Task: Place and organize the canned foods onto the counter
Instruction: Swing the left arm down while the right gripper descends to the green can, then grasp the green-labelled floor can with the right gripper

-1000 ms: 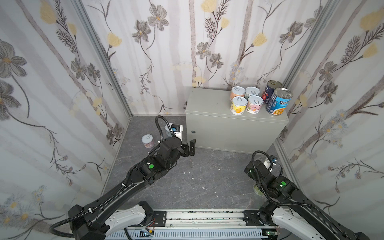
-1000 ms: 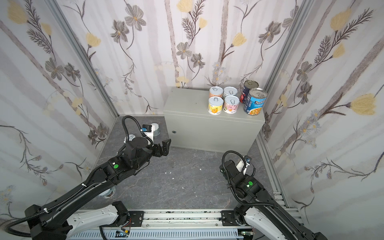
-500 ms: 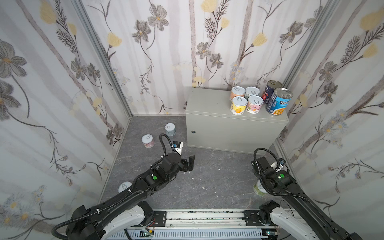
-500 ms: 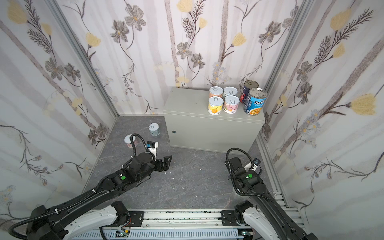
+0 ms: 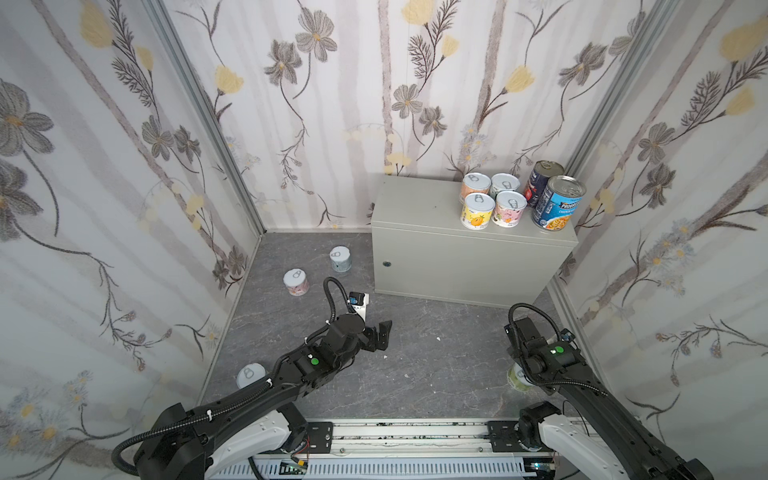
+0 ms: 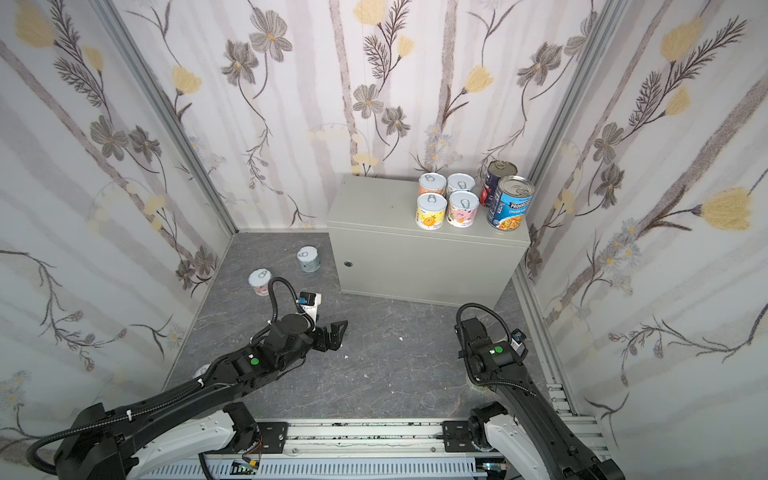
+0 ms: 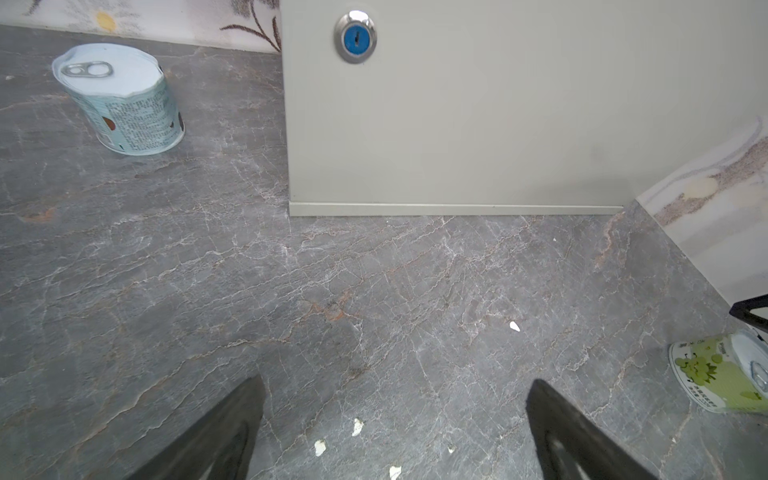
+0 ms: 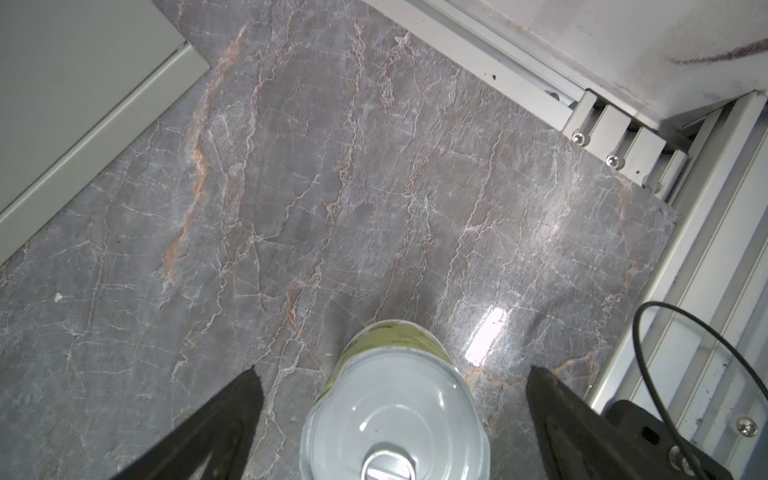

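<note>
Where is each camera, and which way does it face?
Top views: above the base rail, looking down at the counter, cans, left arm and right arm.
Left wrist: on the left arm, facing the counter's lock and a teal can; open left gripper shows.
Right wrist: on the right arm, looking down at a green can between the open right gripper's fingers.
Shared: the green can, in both wrist views.

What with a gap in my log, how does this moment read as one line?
left gripper open, empty | right gripper open, straddling green can | counter: six cans | floor: four cans
</note>
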You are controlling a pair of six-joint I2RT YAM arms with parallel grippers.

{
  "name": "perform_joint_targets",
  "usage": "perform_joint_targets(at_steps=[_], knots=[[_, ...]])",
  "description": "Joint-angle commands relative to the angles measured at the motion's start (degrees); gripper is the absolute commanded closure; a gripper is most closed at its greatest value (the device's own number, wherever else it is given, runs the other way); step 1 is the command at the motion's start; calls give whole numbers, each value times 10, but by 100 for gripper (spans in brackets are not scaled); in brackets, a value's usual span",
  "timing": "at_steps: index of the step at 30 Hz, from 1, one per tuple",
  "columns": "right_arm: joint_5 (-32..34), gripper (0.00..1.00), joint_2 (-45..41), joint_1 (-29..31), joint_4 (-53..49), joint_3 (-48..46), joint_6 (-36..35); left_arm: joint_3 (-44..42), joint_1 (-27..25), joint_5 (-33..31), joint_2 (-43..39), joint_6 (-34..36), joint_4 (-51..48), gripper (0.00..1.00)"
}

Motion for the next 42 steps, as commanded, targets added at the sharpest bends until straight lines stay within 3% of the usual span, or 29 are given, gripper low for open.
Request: perform_joint_targets(at_steps=[1, 18, 26, 36, 42], knots=[[-22, 0, 10, 0, 35, -11, 12, -7, 0, 3, 3, 0, 38, 0], [-88, 0, 81, 10, 143, -40, -18, -19, 0, 6, 13, -1, 53, 0], [-98, 0, 146, 53, 189, -17, -34, -24, 0, 5, 13, -2, 53, 0], [-77, 0, 287, 114, 217, 75, -85, -45, 0, 7, -6, -10, 49, 0], [-97, 0, 297, 146, 267, 91, -117, -50, 0, 7, -4, -10, 50, 0]])
